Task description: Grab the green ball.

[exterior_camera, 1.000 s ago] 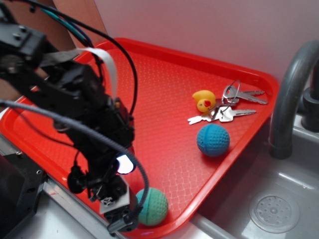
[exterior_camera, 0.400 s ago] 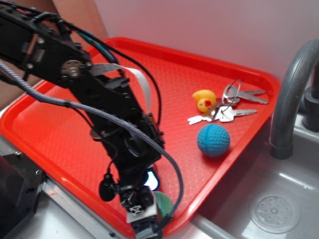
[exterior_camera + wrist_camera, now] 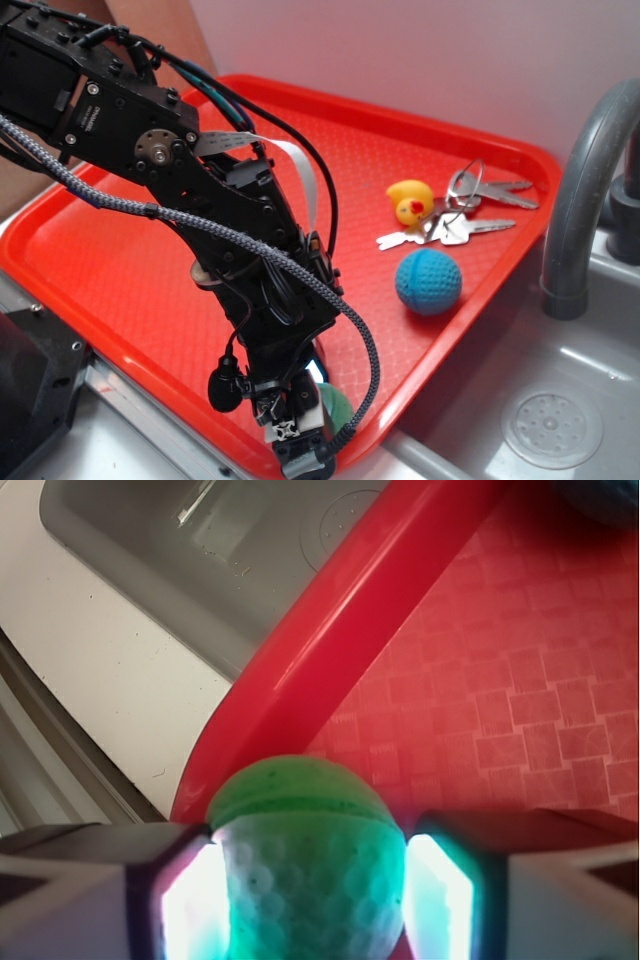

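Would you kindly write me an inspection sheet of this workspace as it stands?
Surface: red tray beside a grey sink.
Job's things: green ball at the tray's near rim, between the tool's pads.
Clutter: blue ball, yellow duck, keys, all apart from the green ball.
Grippers: tool flanks the ball; the pads touch it on both sides.
Cables: braided cable and flat ribbon run along the arm.
Surroundings: faucet, pale wall.
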Controlling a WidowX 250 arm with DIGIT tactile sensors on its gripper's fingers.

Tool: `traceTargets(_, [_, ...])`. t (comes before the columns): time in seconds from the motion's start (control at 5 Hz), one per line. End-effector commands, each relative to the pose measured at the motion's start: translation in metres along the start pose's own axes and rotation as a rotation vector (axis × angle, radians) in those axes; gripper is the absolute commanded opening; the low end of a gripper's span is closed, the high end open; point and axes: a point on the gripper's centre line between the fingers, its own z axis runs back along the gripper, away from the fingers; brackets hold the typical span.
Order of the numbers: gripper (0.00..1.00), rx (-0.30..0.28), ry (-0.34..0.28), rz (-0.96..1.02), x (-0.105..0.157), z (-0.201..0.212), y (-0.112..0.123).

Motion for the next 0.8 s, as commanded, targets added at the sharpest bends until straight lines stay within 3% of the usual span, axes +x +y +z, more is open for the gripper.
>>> traceTargets(0.0, [0.00,0.006,-0.040,-0.004,-0.001,0.012,-0.011])
traceTargets(0.2, [0.00,0.138,-0.124,0.123,-0.020,0.066,0.007])
traceTargets(0.4, [0.00,0.325,-0.194,0.338,-0.022,0.127,0.036])
traceTargets(0.6, [0.00,0.322,-0.208,0.428,-0.037,0.189,0.071])
